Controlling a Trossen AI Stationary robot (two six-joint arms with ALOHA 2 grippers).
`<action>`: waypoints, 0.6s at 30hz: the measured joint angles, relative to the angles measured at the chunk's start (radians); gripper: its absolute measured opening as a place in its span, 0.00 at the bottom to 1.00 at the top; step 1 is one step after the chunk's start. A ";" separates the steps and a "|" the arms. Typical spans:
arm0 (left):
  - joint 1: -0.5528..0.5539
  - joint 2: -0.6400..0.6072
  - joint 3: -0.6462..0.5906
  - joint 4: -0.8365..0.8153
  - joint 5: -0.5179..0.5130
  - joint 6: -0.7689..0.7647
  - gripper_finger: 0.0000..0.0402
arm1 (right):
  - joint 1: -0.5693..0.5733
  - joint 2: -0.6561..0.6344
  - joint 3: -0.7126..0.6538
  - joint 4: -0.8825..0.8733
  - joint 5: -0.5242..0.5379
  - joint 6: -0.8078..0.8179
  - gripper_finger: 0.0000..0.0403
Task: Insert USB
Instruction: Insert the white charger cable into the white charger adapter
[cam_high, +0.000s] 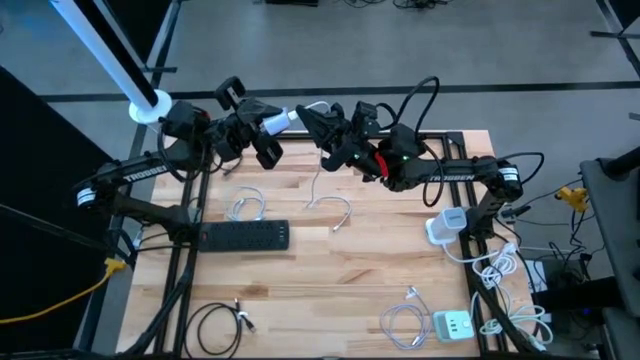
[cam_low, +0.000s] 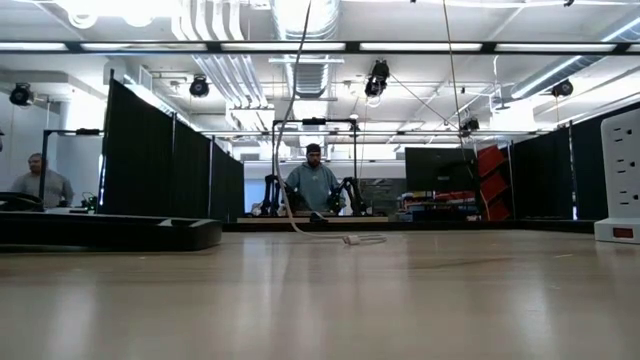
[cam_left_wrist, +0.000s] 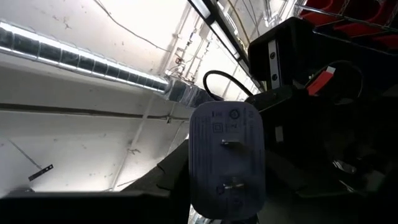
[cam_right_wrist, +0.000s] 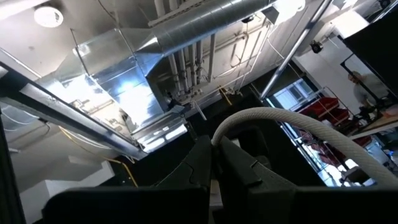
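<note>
High view: left tool (cam_high: 268, 128) grips white charger (cam_high: 277, 121), right tool (cam_high: 322, 125) pinches white cable (cam_right_wrist: 292, 127) (both raised).

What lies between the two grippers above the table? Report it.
In the high view, the white charger, held by the left gripper, and the end of a white cable, which the right gripper pinches, fill the gap.

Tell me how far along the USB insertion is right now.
Done: both parts are lifted off the table. The left gripper holds the white charger with its prongs facing the wrist camera; the right gripper pinches the white cable.

In hand: the two grippers meet above the table's far edge, tips close together.

Left: I can't see the plug seated in the charger, so insertion looks unfinished.
</note>
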 joint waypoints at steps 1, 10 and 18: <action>0.000 0.000 0.000 -0.009 -0.002 0.000 0.29 | 0.000 0.000 0.000 -0.002 0.000 -0.003 0.00; 0.002 -0.004 0.000 -0.026 -0.004 -0.001 0.29 | -0.001 -0.002 0.000 -0.068 -0.008 -0.003 0.00; 0.002 -0.021 0.000 -0.065 -0.004 -0.032 0.29 | 0.000 -0.004 0.001 -0.099 -0.008 -0.039 0.01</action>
